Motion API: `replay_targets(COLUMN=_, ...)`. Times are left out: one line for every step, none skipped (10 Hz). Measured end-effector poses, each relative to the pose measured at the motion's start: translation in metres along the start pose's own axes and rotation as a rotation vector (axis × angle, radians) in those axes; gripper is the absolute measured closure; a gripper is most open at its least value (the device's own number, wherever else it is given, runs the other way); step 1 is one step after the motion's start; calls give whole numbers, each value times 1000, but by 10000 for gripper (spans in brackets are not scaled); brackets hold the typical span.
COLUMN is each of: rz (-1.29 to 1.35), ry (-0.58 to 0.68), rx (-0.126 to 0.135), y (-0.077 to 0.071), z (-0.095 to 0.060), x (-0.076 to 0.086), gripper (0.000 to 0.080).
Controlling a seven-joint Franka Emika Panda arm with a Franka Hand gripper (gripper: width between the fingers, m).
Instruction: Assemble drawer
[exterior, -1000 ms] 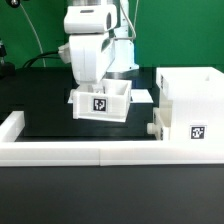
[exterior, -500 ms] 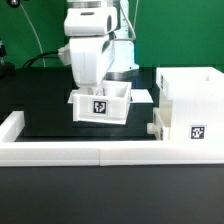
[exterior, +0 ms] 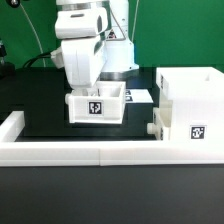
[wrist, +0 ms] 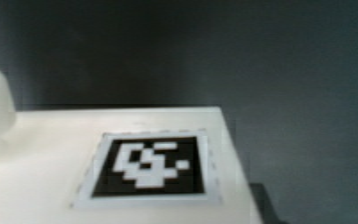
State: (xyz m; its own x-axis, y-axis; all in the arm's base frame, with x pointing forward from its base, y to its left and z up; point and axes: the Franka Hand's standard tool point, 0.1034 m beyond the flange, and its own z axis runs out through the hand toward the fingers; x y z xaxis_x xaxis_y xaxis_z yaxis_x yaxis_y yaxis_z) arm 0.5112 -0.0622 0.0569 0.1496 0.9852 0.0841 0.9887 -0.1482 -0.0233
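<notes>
Small white open-top tray (exterior: 95, 107), square black-and-white tag (exterior: 97, 106) on its front, left of centre, held by gripper (exterior: 88, 86), fingers closed on it. Tall boxy white casing (exterior: 190, 100), tagged low, at exterior view's right, apart from tray.

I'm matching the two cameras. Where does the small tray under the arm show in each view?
Exterior view: the small tray sits mid-picture below the arm, on the exterior view's left of the casing.
Wrist view: the small tray fills much of the picture.
Shared landmark: the white tray itself.
</notes>
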Motion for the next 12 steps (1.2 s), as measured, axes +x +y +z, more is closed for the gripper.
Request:
replay_targets(rz=1, ry=0, rx=1, y=0, z=0, x=-1, gripper=757)
replay_targets(rz=2, ry=0, rx=1, y=0, z=1, x=-1, gripper=757)
replay_targets(rz=-2, ry=2, rx=3, y=-1, z=1, x=2, gripper=757)
replay_targets(rz=-3, ry=5, rx=13, y=0, z=1, x=7, gripper=757)
replay_targets(rz=-11, ry=9, rx=11, y=5, z=-1, x=12, gripper=757)
replay_targets(rz=-20, ry=13, rx=8, y=9, z=-2, x=17, gripper=757)
replay_targets(rz=-30, ry=18, rx=14, y=12, z=-3, x=24, gripper=757)
replay_targets(rz=-27, ry=18, rx=16, y=10, z=-2, x=22, gripper=757)
replay_targets(rz=-24, ry=17, rx=18, y=10, z=-2, x=21, gripper=757)
replay_targets(rz=-24, ry=17, rx=18, y=10, z=-2, x=21, gripper=757)
replay_targets(rz=-24, ry=17, rx=18, y=10, z=-1, x=21, gripper=757)
replay_targets(rz=-24, ry=17, rx=18, y=10, z=-1, x=21, gripper=757)
